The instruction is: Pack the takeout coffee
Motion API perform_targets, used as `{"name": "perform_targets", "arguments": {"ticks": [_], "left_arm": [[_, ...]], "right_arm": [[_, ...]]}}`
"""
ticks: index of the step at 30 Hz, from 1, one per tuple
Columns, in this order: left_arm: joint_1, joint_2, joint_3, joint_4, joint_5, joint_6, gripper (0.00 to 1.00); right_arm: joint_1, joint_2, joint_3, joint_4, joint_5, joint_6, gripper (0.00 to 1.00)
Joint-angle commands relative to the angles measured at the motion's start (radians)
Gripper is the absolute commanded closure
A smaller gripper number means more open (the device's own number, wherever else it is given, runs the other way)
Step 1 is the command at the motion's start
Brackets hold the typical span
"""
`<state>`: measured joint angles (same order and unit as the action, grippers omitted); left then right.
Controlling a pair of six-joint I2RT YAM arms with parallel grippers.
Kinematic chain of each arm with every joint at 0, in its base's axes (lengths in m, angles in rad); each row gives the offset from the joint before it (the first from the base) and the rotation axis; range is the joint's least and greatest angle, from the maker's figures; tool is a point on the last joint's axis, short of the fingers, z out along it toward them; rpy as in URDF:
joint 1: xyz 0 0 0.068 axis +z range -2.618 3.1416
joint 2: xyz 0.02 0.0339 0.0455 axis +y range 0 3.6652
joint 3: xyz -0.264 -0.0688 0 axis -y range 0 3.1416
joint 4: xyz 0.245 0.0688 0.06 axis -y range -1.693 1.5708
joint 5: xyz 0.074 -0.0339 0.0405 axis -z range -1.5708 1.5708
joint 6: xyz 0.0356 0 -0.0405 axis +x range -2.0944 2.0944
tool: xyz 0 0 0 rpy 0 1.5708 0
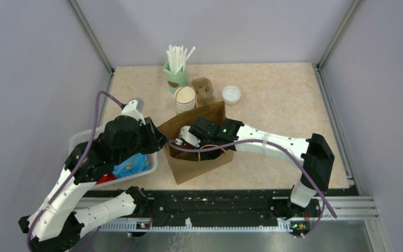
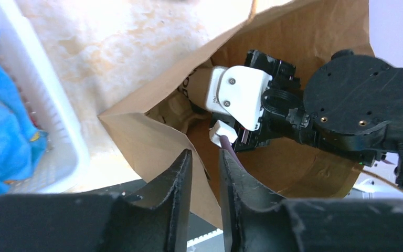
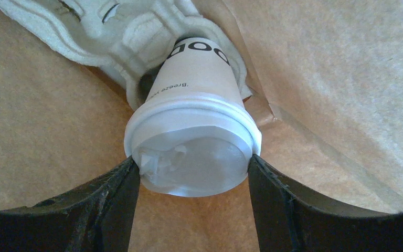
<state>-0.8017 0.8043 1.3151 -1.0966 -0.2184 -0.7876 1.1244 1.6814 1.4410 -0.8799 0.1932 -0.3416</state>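
The right gripper (image 3: 191, 164) pinches the takeout coffee (image 3: 197, 79) by its lid, cup base just ahead in the pulp tray (image 3: 110, 31) inside the bag (image 3: 346, 79), so push straight along the cup's axis until seated, then release; the left gripper (image 2: 205, 163), slightly parted, sits by the bag's rim.

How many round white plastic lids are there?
2. One white lid lies loose on the table, right of the stacked paper cups. The other lid caps the cream paper cup inside the brown paper bag, in the right gripper. More may be hidden.
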Motion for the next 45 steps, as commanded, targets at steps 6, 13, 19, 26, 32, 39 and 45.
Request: {"name": "perform_targets", "arguments": {"ticks": [6, 13, 19, 26, 32, 39, 45], "left_arm": [[-0.004, -0.002, 0.184, -0.117, -0.145, -0.019, 0.64], [-0.004, 0.0, 0.252, -0.111, -0.135, 0.026, 0.59], [-0.004, -0.016, 0.233, -0.076, -0.128, 0.038, 0.59], [-0.004, -0.017, 0.21, -0.058, -0.1, 0.038, 0.59], [-0.004, -0.018, 0.198, -0.052, -0.086, 0.021, 0.58], [-0.004, -0.009, 0.189, -0.004, -0.033, 0.014, 0.56], [-0.004, 0.023, 0.218, 0.007, -0.007, 0.022, 0.56]], "right_arm": [[0.002, 0.15, -0.065, -0.025, -0.185, 0.081, 0.49], [0.002, 0.117, 0.098, -0.124, -0.148, 0.144, 0.3], [0.006, 0.084, 0.143, -0.174, -0.111, 0.17, 0.14], [0.022, 0.043, 0.231, -0.225, -0.076, 0.214, 0.01], [0.033, 0.016, 0.309, -0.262, 0.005, 0.256, 0.01], [0.018, 0.008, 0.341, -0.279, 0.214, 0.33, 0.01], [0.006, 0.007, 0.287, -0.26, 0.31, 0.423, 0.01]]}}
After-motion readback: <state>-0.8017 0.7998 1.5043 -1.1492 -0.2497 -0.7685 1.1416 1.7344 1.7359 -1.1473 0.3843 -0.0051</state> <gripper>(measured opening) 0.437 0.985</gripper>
